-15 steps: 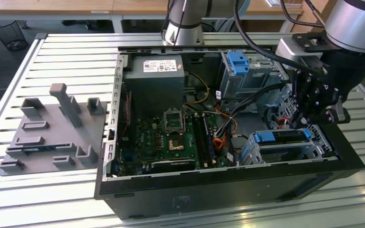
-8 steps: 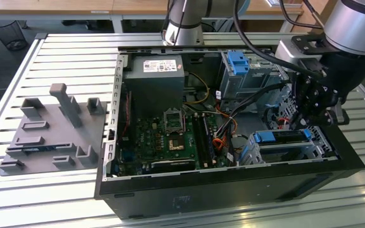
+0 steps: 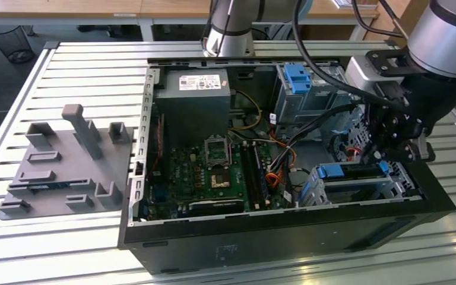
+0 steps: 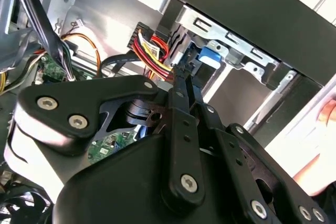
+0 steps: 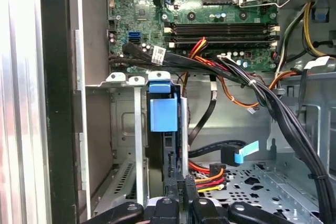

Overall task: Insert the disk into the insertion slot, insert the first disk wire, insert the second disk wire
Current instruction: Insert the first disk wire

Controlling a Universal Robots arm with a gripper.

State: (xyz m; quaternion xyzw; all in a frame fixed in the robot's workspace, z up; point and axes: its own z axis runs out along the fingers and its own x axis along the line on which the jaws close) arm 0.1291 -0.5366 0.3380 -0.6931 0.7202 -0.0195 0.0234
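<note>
slatted bench (image 3: pixel 85 65); disk wire (image 5: pixel 177 184) in gripper (image 3: pixel 380 159)

Bright blue carrier on the disk (image 5: pixel 163 113), green motherboard (image 5: pixel 210 3), red and yellow wires (image 5: pixel 207 178), perforated silver-grey insertion slot (image 5: pixel 123 182).

Blue-framed disk (image 3: pixel 353 170) sits in the insertion slot (image 3: pixel 367 190) — low silver cage; perforated walls.

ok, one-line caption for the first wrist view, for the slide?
Blue-framed disk seated in the insertion slot, gripper at its connector end, motherboard and cable bundle beyond.
</note>
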